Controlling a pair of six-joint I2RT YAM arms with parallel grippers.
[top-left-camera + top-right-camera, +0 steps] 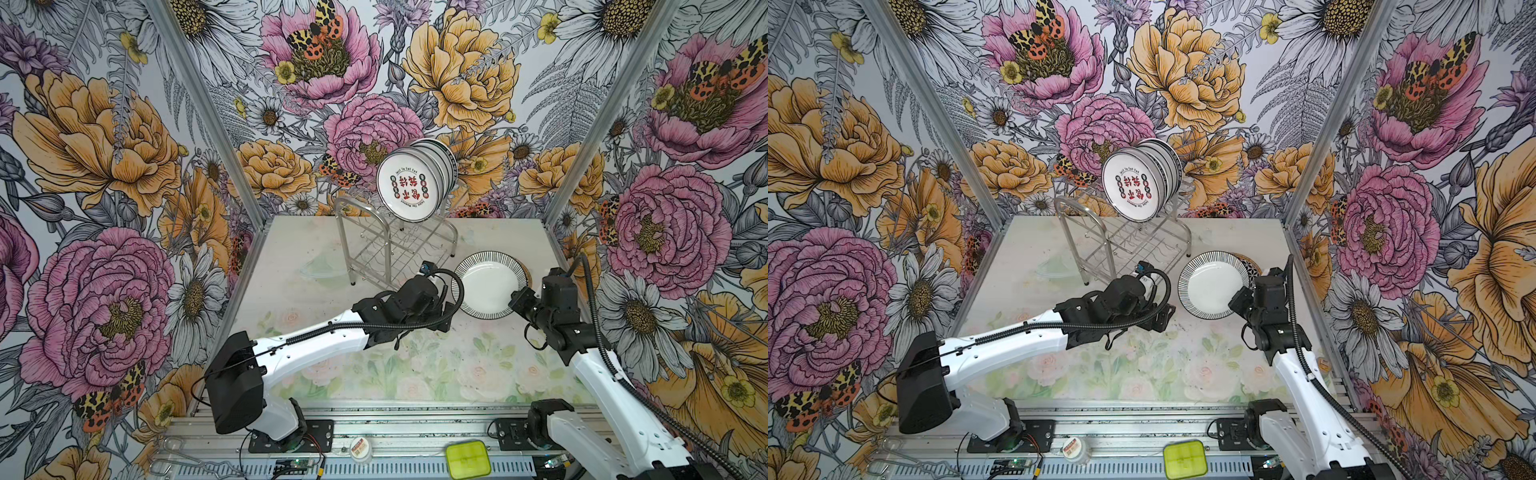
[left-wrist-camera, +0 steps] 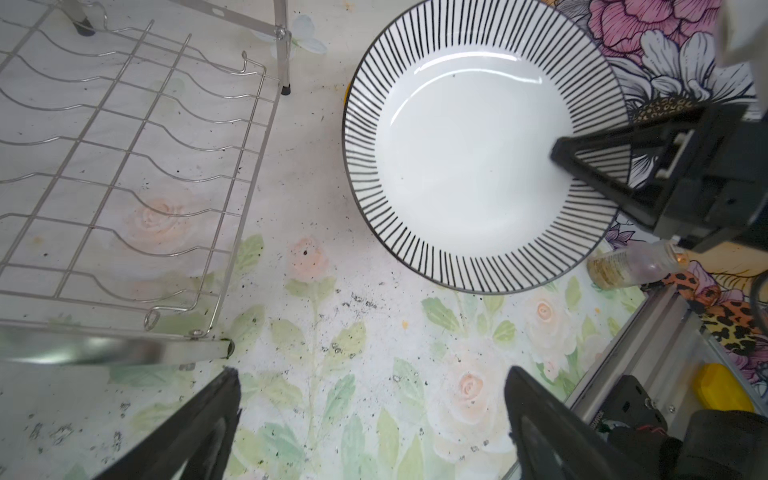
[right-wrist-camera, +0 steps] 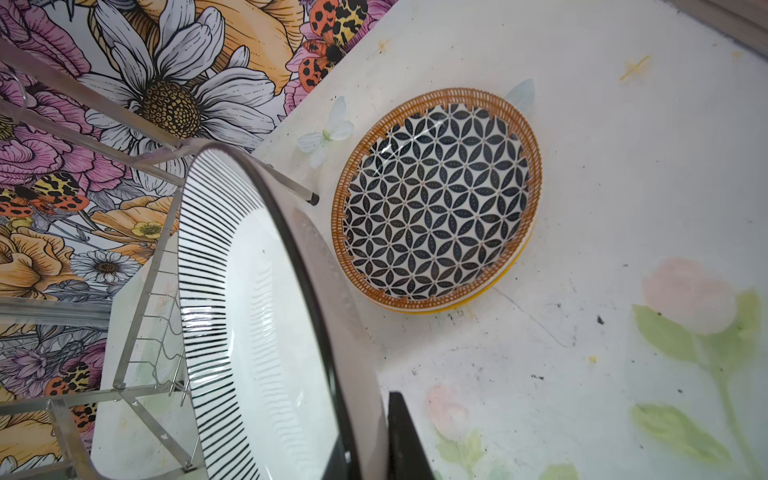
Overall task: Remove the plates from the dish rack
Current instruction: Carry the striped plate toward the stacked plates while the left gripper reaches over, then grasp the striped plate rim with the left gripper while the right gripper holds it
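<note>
While your right gripper (image 2: 559, 154) pinches the rim of the striped plate (image 1: 486, 286), you are at the set-down step. That plate is out of the dish rack (image 1: 374, 245) and hangs over the table (image 1: 374, 361), partly above the lattice plate (image 3: 436, 203). The lattice plate lies flat just beside the rack's foot, on top of a yellow-edged plate (image 3: 478, 301). Your left gripper (image 2: 372, 374) stands spread wide and empty, low over the table in front of the rack.

By my reading, the next move calls for levelling the striped plate, centring it over the lattice plate and lowering it until it seats. Only then should you let go. After that, the red-character plate (image 1: 409, 185) fronts the row of plates (image 1: 440, 162) standing on edge in the upper tier.

All the plates are glossy glazed ceramic, hard and probably slick. The held one has a wide shallow well and a raised rim of thin black radial lines, so a pinch on its thin edge may let it swing. The lattice plate carries an orange woven-look band. The rack is thin bright steel wire with arched ends, and its wavy lower shelf is bare. The table is a matt floral sheet flecked with dark specks.
</note>
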